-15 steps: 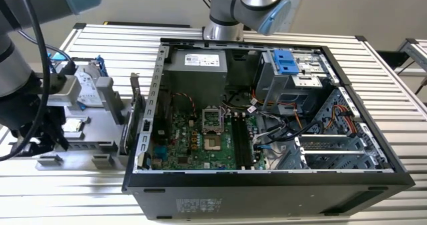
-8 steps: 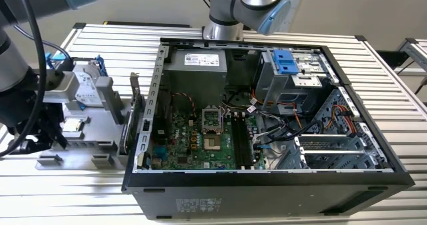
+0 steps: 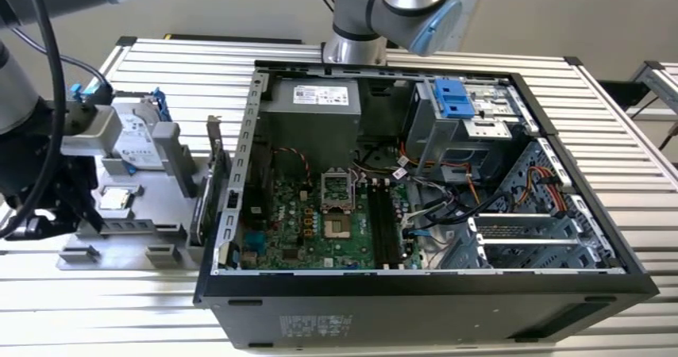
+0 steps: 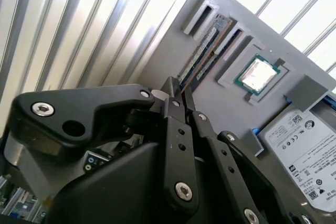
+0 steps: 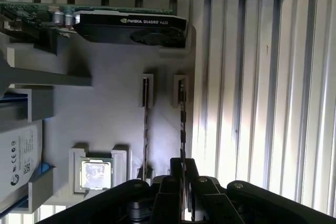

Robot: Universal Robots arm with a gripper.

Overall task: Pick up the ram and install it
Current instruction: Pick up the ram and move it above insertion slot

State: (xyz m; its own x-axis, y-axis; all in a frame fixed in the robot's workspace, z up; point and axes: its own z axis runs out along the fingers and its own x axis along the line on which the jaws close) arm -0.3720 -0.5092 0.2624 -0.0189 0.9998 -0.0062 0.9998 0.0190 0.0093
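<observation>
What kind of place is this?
Probably a robotics lab bench for computer assembly: an open computer case, a grey parts holder with a ram stick and a processor, on a slatted metal table.

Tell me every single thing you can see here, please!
table: one, silver slats, under everything
computer case: one, black, open, middle of table
motherboard: one, green, inside the case
holder: one, grey, beside the case at the exterior view's left
ram sticks: two, dark, on edge, one in holder slots, one held up by the gripper
processor: one, silver, in a holder pocket
hard drive: one, silver, on the holder
expansion card: one, black and green, holder's end nearest the case
gripper: one, black, at one ram stick's end
</observation>
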